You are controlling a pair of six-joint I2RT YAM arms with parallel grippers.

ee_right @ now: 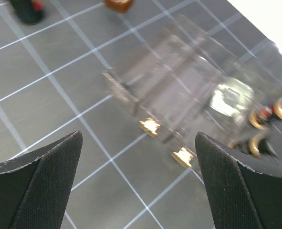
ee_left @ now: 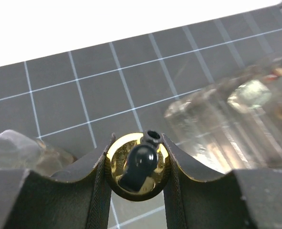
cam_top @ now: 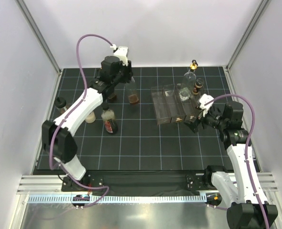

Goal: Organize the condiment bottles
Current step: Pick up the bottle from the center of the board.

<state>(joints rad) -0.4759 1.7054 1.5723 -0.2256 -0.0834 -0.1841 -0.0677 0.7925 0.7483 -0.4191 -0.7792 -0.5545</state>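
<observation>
My left gripper [cam_top: 123, 72] is shut on the gold pourer top [ee_left: 137, 167] of a tall clear bottle [cam_top: 132, 93] that it is carrying over the back left of the mat. A black-capped bottle of dark red sauce [cam_top: 109, 122] stands in front of it, and a small black-capped bottle [cam_top: 60, 104] at the far left. Another tall clear bottle [cam_top: 188, 85] with a gold pourer stands in the clear rack [cam_top: 165, 104], with small dark bottles [cam_top: 197, 88] beside it. My right gripper [cam_top: 196, 119] is open and empty, just short of the rack's near end [ee_right: 169, 90].
A pale-capped bottle [cam_top: 90, 117] stands under my left arm. The black grid mat [cam_top: 145, 148] is bounded by white walls on the left, back and right. The rack shows blurred at the right of the left wrist view [ee_left: 236, 119].
</observation>
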